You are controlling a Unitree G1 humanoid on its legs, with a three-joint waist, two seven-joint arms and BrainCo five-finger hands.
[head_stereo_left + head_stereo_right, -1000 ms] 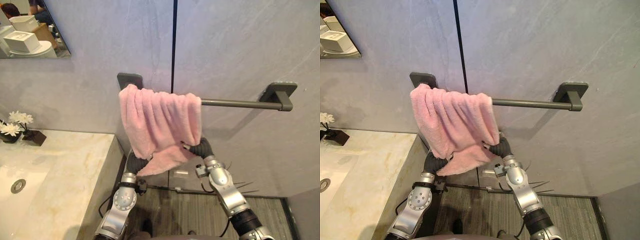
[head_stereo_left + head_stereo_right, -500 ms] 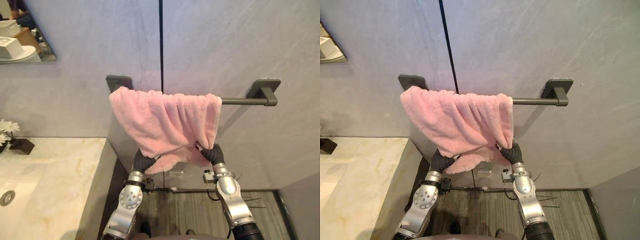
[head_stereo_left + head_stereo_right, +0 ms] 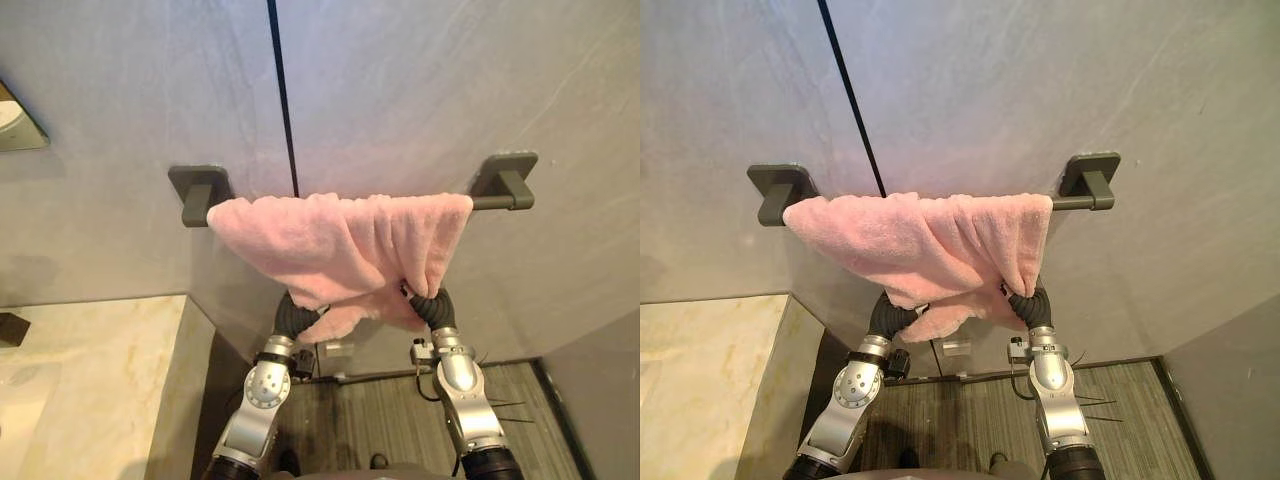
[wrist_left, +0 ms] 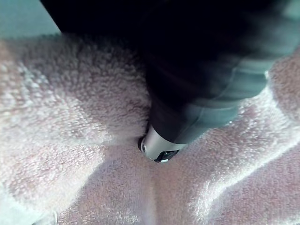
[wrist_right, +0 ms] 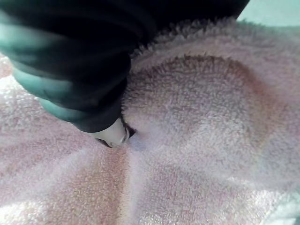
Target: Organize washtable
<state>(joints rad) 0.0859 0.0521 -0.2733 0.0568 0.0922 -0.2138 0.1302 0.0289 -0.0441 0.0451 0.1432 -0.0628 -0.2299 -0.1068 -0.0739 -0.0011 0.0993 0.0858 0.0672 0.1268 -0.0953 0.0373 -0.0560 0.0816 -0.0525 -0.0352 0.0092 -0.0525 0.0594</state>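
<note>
Pressed up from beneath into the hanging lower folds of the pink towel (image 3: 340, 240): left hand (image 4: 197, 108) toward the towel's left, right hand (image 5: 79, 89) toward its right. Both buried in the pile, clenched. Draped over the grey towel bar (image 3: 483, 201), spread from just beside the left bracket (image 3: 197, 190) to near the right bracket (image 3: 505, 178), sagging lowest mid-span. Mounted on the grey wall (image 3: 420, 90), up and to the right of the marble bench (image 3: 90, 380).
</note>
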